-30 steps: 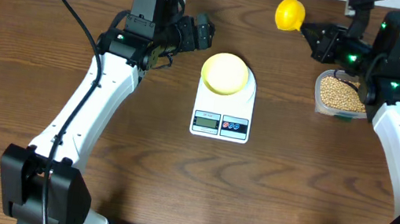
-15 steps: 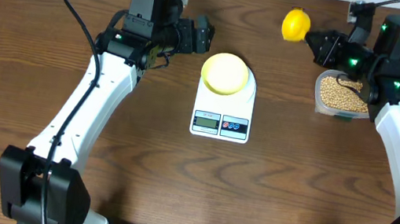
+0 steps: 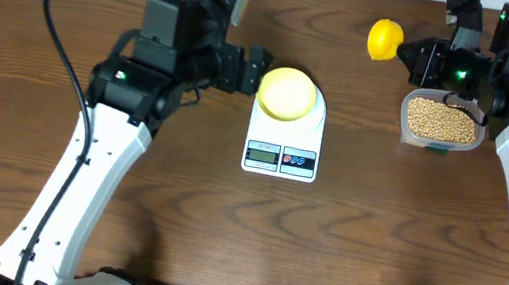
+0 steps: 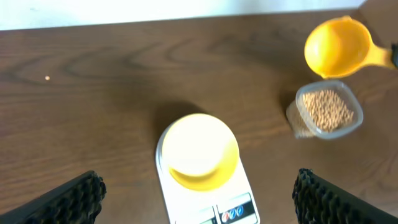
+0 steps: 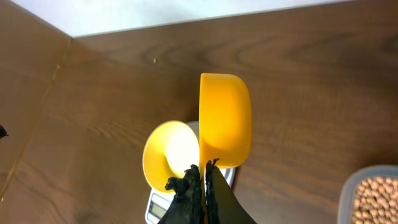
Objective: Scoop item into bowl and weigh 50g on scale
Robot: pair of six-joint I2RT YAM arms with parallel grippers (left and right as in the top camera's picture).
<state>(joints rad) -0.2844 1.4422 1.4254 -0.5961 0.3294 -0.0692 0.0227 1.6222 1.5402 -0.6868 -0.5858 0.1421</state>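
Brown wooden table [image 3: 401,245] carries everything. The right pincer [image 5: 200,183] is pressed together on the thin handle of the yellow scoop [image 5: 225,118], which hangs in the air with its cup looking empty (the left wrist view shows only yellow inside). Near it stands the clear tub [image 3: 439,143], full of beans [image 3: 435,117]. The left pincer [image 3: 255,70] is spread wide, holding nothing, just beside the bowl [image 3: 287,92]. This bowl sits on the back part of the scale [image 3: 281,157] and is empty. As I judge, the task is at its beginning: the bowl is placed and the scoop is gripped, but no bean is moved, and all the weighing is left to do.
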